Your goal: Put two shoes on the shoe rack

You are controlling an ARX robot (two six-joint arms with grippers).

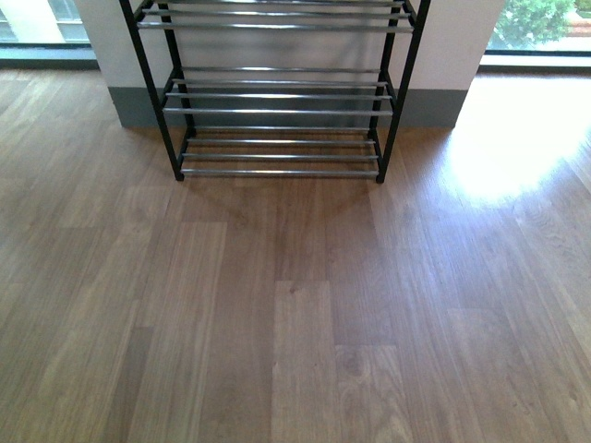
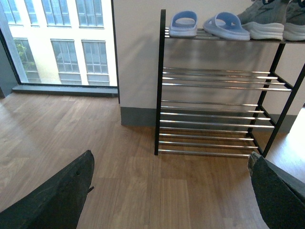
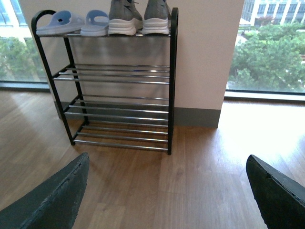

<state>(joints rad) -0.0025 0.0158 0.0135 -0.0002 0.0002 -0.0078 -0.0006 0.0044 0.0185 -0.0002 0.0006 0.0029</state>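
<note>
The shoe rack (image 1: 277, 111) stands against a white wall pillar, black-framed with chrome bars; the front view cuts off its top. In the wrist views its top shelf holds two pale blue slides (image 2: 209, 25) (image 3: 71, 21) and two grey knit sneakers (image 2: 269, 19) (image 3: 138, 16) side by side. The rack's lower shelves (image 3: 119, 76) (image 2: 214, 78) hold nothing. My left gripper (image 2: 171, 191) hangs open over bare floor, well short of the rack. My right gripper (image 3: 167, 191) is open too, with only floor between its dark fingers (image 3: 52, 200). Neither arm shows in the front view.
Wood-plank floor (image 1: 295, 314) stretches from me to the rack. Floor-to-ceiling windows (image 2: 57, 43) (image 3: 267, 47) flank the pillar, and a bright sun patch (image 1: 517, 138) falls on the floor at the right. A grey skirting (image 3: 195, 117) runs along the wall base.
</note>
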